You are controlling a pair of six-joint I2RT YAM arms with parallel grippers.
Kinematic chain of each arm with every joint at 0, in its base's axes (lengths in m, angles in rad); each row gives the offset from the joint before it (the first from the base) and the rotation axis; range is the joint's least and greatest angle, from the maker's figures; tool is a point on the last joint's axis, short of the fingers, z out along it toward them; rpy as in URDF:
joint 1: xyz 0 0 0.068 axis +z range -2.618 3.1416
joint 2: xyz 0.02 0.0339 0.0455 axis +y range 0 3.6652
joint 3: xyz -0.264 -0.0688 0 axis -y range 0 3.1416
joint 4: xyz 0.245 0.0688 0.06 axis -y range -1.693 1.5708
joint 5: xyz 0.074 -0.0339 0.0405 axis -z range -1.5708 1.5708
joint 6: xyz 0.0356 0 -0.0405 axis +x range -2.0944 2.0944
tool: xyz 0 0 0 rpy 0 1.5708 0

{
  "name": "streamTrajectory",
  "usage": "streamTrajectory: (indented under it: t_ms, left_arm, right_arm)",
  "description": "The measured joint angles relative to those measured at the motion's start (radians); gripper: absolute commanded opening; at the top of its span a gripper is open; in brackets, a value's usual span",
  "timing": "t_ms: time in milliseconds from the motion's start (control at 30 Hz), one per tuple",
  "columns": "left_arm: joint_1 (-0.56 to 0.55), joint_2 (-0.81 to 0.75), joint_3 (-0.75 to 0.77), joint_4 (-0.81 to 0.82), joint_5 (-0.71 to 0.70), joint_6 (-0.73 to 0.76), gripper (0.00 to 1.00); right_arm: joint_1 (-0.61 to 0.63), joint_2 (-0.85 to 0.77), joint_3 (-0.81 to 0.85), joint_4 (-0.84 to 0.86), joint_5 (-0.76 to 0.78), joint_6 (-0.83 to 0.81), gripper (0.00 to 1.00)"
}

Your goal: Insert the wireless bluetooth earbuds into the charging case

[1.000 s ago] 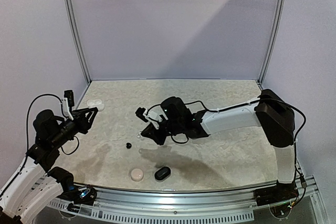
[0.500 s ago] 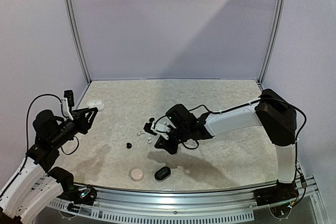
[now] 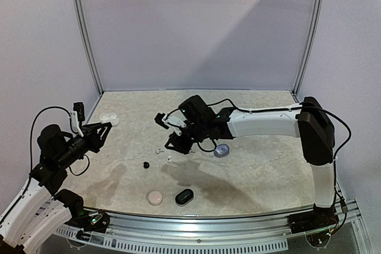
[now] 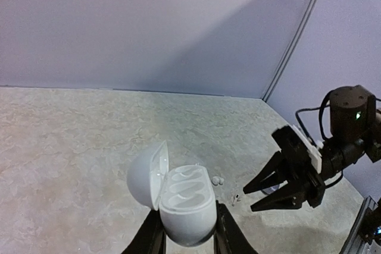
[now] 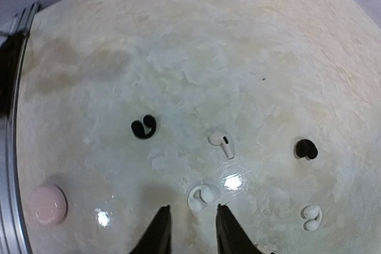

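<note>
Charging case (image 4: 181, 197), white, lid hinged open: sitting between the fingers of the left claw (image 4: 188, 230), which is gripping it by the sides, at the left of the surface (image 3: 262, 171) (whether its 2 wells are holding anything cannot be told).

Right claw (image 5: 191, 207): hanging over the middle of the surface, its jaws standing spread and holding nothing, pointing down at the loose earbuds.

Earbuds: 5 showing in the right wrist view, all lying on the surface, well apart from the charging case.
- Nearest white earbud (image 5: 202, 196): lying just ahead of the gap between the right claw's fingers, touching neither.
- Stemmed white earbud (image 5: 221, 143): lying just beyond the nearest one.
- Far-right white earbud (image 5: 311, 217): lying off to the right of the claw in that view.
- Left black earbud (image 5: 143, 127) and right black earbud (image 5: 306, 149): lying on either side of the stemmed one, apart from it.

Pink case (image 3: 155, 197), round and closed: resting near the front edge of the surface.

Black case (image 3: 184, 196), closed: lying just beside the pink case.

Pale round case (image 3: 221, 151): lying near the right arm's wrist.
</note>
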Motion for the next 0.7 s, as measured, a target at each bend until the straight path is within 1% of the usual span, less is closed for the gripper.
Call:
streamTrajectory:
  t_ms: [33,100,200,367,433,533,600,700]
  left_arm:
    - [0.000,0.000,0.000,0.000,0.010,0.006,0.00]
    - [0.000,-0.001,0.000,0.003,0.037,0.018,0.00]
    - [0.000,-0.010,0.000,0.006,0.092,0.047,0.00]
    - [0.003,-0.043,0.009,-0.011,0.240,0.126,0.00]
    - [0.004,-0.044,0.022,-0.013,0.314,0.154,0.00]
    - [0.005,-0.045,0.048,-0.027,0.415,0.215,0.00]
    - [0.005,-0.050,0.079,-0.070,0.468,0.275,0.00]
    - [0.006,-0.071,0.114,-0.130,0.505,0.350,0.00]
  right_arm:
    - [0.000,0.000,0.018,-0.007,0.021,0.011,0.57]
    - [0.000,0.000,0.035,-0.027,0.079,0.042,0.65]
    - [0.000,0.000,0.050,-0.103,0.174,0.111,0.66]
    - [0.021,0.002,0.116,-0.229,0.348,0.229,0.66]
    - [0.040,0.002,0.135,-0.260,0.393,0.272,0.65]
    - [0.082,0.002,0.148,-0.300,0.416,0.322,0.61]
    - [0.105,0.005,0.157,-0.321,0.413,0.350,0.56]
    - [0.132,0.020,0.176,-0.337,0.397,0.394,0.46]
